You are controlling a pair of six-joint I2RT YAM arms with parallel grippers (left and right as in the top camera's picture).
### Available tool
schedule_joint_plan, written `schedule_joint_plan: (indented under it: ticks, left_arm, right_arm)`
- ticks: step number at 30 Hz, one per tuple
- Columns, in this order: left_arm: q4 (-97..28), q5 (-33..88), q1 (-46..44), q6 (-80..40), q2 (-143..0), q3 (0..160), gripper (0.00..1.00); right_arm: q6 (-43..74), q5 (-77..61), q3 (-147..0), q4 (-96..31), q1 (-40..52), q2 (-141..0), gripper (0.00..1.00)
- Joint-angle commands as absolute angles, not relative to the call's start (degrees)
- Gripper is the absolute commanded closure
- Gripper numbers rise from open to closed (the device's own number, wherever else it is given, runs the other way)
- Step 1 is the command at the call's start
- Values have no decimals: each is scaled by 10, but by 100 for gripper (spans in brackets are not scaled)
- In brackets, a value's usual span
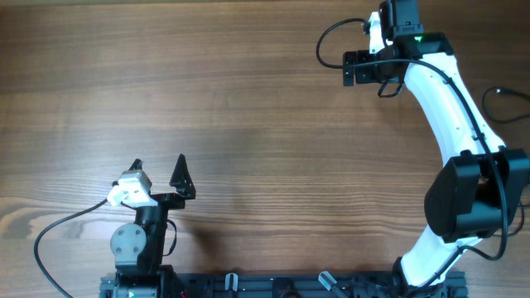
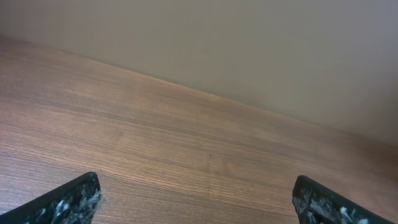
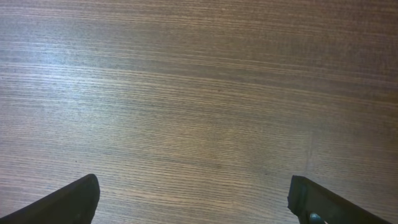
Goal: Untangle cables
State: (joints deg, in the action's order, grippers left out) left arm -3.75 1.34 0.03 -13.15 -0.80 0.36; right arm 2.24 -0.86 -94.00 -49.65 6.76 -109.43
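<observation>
Only one black cable shows, at the right edge of the overhead view, so I cannot say where any others lie; they may sit outside the frames. The only other black leads in sight are the thicker arm leads [image 1: 58,225] running from the robot itself, and those are not the task's thing. Judging from the task alone, cables to be untangled should be light, limp and easily dragged, likely to slide through a loose pinch and to tighten a knot if pulled hard. The sensible hold would be near a plug end or just beside a crossing, one end effector anchoring while the other draws a strand free. The wooden desk [image 1: 265,124] fills the overhead view from side to side. The left end effector [image 1: 159,172] sits raised near its base at the near-left edge, jaws spread wide and holding nothing; its wrist camera sees only wood grain and a plain wall [image 2: 249,43] beyond. The right end effector [image 3: 193,202] is reached out to the far-right corner, jaws likewise wide apart and empty, hanging over bare wood. The two are well apart.
</observation>
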Motion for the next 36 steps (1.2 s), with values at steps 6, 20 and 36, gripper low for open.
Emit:
schedule_joint_plan:
  ticks: [6,20,36]
  left_arm:
    - [-44,13,-3,-124,-3,3,0]
    - [-44,13,-3,-124,-3,3,0]
    - [-44,13,-3,-124,-3,3,0]
  right_arm:
    - [16,-5,-944,-495,69,-1101,0]
    - [17,-5,-944,-495,69,-1101,0]
    - [10,5,-944,-471,69,-1082,0]
